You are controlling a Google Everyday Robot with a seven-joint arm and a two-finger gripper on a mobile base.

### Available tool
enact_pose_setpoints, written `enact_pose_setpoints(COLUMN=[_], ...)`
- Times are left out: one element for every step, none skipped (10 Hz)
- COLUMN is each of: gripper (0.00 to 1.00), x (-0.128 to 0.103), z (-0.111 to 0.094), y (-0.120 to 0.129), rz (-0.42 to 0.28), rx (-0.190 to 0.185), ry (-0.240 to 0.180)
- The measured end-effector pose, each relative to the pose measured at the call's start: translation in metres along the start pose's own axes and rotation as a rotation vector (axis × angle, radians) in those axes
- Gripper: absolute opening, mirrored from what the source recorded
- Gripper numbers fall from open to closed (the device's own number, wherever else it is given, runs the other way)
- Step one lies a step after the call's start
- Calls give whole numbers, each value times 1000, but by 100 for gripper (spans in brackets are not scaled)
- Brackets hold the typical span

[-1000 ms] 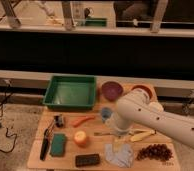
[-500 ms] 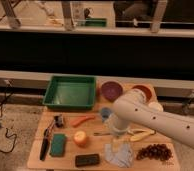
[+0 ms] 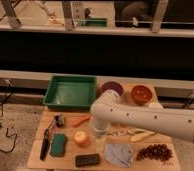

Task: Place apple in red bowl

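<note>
— Hand [image 3: 99,132] of the robot's single white arm hangs pointing down over the front middle of the table [image 3: 36,161], jaws spread wide and holding nothing.

— And the apple [image 3: 81,138]?

— Loose on the table just beside the hand, at about 9 o'clock from it. It is round, so there is no long axis to line up with.

— Where does it have to go?

— Into the red bowl [image 3: 141,93], which stands empty at the back of the table, roughly 1 o'clock from the hand, with a purple bowl [image 3: 112,88] at its 9 o'clock.

— What does the next move turn on?

— That small sideways gap, by my reading. The hand would need to shift toward 9 o'clock to straddle the fruit before closing. A carrot [image 3: 81,120] lies near, at 12 o'clock from the apple, and a green sponge [image 3: 58,144] at its 9 o'clock. Both look far enough apart not to interfere.
</note>
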Motion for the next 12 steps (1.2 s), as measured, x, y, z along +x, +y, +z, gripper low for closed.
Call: enact_pose_setpoints(gripper=[80, 80, 80, 80, 80, 80, 80, 80, 80, 80, 80, 80], x=[-10, -17, -21, -21, -19, -19, -20, -21, -21, -20, -20, -20], z=[7, 11, 15, 16, 16, 16, 16, 16, 16, 16, 16, 16], y=[-7, -13, -18, -19, -19, -19, -19, -20, -20, -19, -19, -19], rz=[-17, -30, -45, -52, -50, -51, -52, -53, -53, -53, -52, -52], rx=[-1, -1, -1, -1, 0, 0, 0, 0, 0, 0, 0, 0], ry=[-7, -11, -17, -19, -19, -19, -19, -19, -19, -19, -19, -19])
